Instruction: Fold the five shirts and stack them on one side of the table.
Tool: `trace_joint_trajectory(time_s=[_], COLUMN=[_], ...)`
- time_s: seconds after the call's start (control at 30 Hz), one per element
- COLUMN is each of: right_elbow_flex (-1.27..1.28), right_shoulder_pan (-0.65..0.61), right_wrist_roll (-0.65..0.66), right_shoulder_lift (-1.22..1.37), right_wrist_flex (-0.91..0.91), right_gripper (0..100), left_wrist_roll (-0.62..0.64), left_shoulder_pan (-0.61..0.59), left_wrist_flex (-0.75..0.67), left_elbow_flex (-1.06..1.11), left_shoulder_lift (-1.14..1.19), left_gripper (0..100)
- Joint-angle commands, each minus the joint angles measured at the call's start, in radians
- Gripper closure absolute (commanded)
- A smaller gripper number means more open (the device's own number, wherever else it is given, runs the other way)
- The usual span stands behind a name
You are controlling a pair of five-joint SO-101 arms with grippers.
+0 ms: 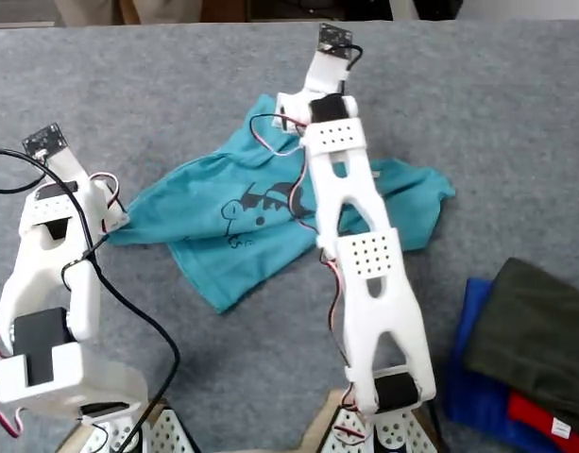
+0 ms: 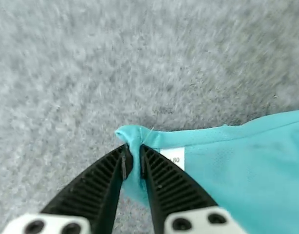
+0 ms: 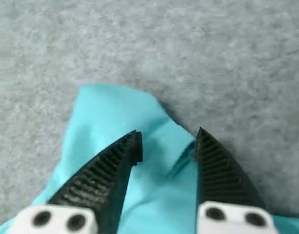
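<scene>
— What is seen of the surface [image 1: 176,75] and the room?
— A grey, felt-like covering is spread over the whole surface. Past its far edge only a thin strip of the room is caught, too little to be made out.
— And the shirt being worked on?
— A teal shirt [image 1: 223,222] is laid crumpled and unfolded near the middle of the surface. A dark drawing [image 1: 256,203] is printed on it, and a small white label [image 2: 172,156] is sewn at its edge.
— How is it held?
— Its left corner is pinched tight between the closed fingers of the left gripper [image 2: 132,163]. The right gripper [image 3: 166,146] is held over the shirt's far edge with its fingers well parted. Nothing is clamped in it, and whether the tips touch the cloth cannot be told.
— What else is laid about?
— On the right side folded shirts are stacked: a dark olive shirt [image 1: 539,321] on top, with a blue shirt [image 1: 470,373] and a red shirt [image 1: 533,415] beneath.
— Is anything in the way?
— In the high view the teal shirt's middle is crossed and partly hidden by the right arm [image 1: 365,255] and its wires [image 1: 308,203].
</scene>
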Motion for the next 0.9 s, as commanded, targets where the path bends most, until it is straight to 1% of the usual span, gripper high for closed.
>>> trace_joint_trajectory(time_s=[0.0,0.13,0.5,0.67,0.87], right_elbow_flex=[-0.041,-0.041,-0.05,-0.177,-0.41], right_shoulder_pan=[-0.019,-0.004,0.025,0.042,0.056], right_wrist_roll=[-0.003,-0.002,-0.002,0.002,0.084], right_shoulder_lift=[-0.01,-0.008,-0.016,-0.064,-0.151], right_wrist_flex=[-0.018,-0.025,-0.017,0.129,0.333], right_gripper=[84.8,97.7,99.3,99.3,99.4], left_wrist_roll=[0.005,0.005,0.003,0.003,0.005], left_shoulder_pan=[-0.006,-0.008,-0.008,-0.006,-0.005], left_wrist_flex=[-0.012,-0.014,-0.014,-0.014,-0.003], left_elbow_flex=[-0.008,-0.008,-0.008,-0.009,-0.021], left_shoulder_lift=[-0.005,-0.005,-0.005,-0.01,-0.016], left_gripper=[98,98,98,98,98])
